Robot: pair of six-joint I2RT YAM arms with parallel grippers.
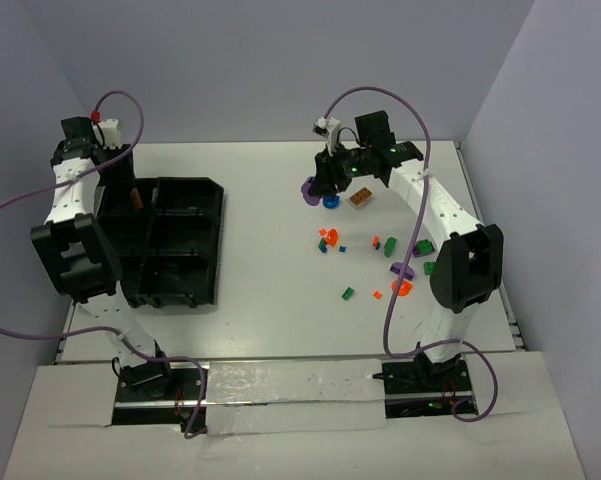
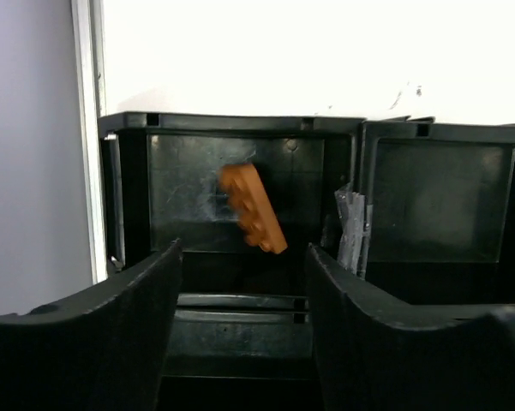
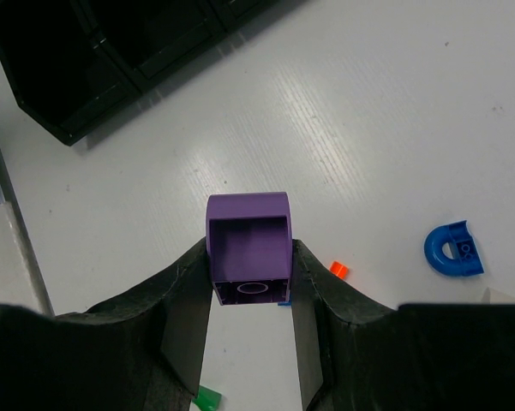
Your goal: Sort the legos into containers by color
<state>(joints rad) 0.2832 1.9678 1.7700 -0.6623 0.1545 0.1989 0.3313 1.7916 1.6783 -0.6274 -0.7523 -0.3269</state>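
Left tool (image 2: 244,253): fingers apart, released, nothing between them. It hangs over the black tray (image 1: 205,190), which sits along the left edge of the desk (image 1: 270,330).

Brown brick (image 2: 251,208): inside the tray compartment nearest the desk's far-left corner, beyond the fingertips. It is tilted, studs toward the wrist camera. Cannot tell whether it leans on the compartment wall or is in the air.

Right tool (image 3: 248,253): clenched on a purple piece (image 3: 248,227), one finger on each side, hollow underside toward the wrist camera. Tool and piece are over the desk toward the far edge, right of centre, well apart from the tray.

Near that tool on the desk: a blue arch piece (image 3: 452,250) and an orange-brown flat brick (image 1: 360,198).

Remaining loose legos (image 1: 391,246): scattered on the right half of the desk, between centre and right edge, in orange, red, green, blue and purple. None touches the tray.

Right wrist view also shows a small orange bit (image 3: 339,270) and a green piece (image 3: 207,398) on the desk beneath the tool.
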